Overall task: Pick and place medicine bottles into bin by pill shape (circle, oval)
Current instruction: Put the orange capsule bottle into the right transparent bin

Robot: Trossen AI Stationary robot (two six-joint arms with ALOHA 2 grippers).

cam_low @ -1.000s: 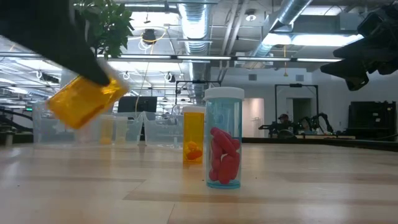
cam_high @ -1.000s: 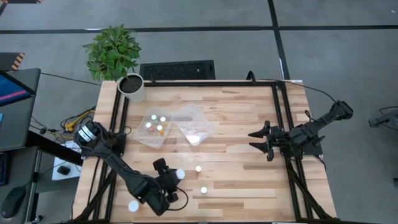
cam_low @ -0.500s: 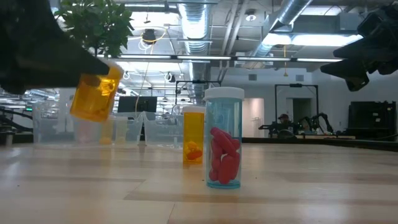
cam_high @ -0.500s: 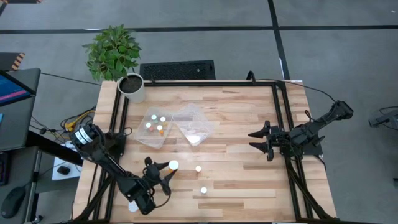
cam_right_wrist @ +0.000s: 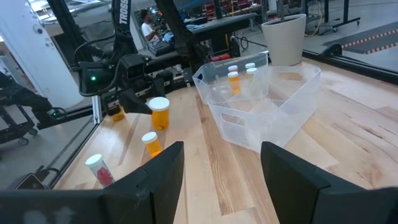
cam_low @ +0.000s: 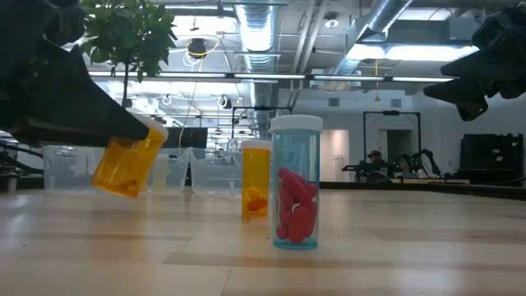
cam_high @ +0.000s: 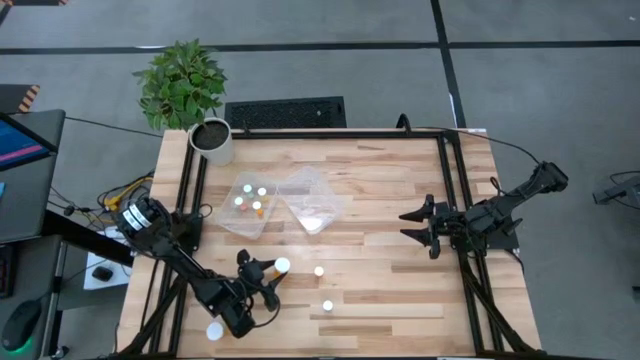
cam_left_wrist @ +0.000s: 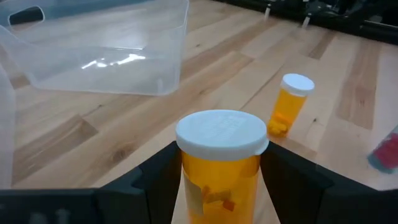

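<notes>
Over the pale wooden surface (cam_high: 380,200), the left hand (cam_high: 262,280) pinches a white-capped orange medicine bottle (cam_left_wrist: 219,162) aloft mid-carry, apparently needing to travel on to the two clear plastic bins (cam_high: 318,196) beyond, while the right hand (cam_high: 415,226) waits spread near the right edge.

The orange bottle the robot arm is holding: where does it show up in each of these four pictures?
High view: the held orange bottle is at lower left, in the left gripper.
Low view: at left, tilted.
Left wrist view: bottom centre, between the dark fingers.
Right wrist view: left of centre.
Shared landmark: the small upright orange bottle standing nearby.
</notes>
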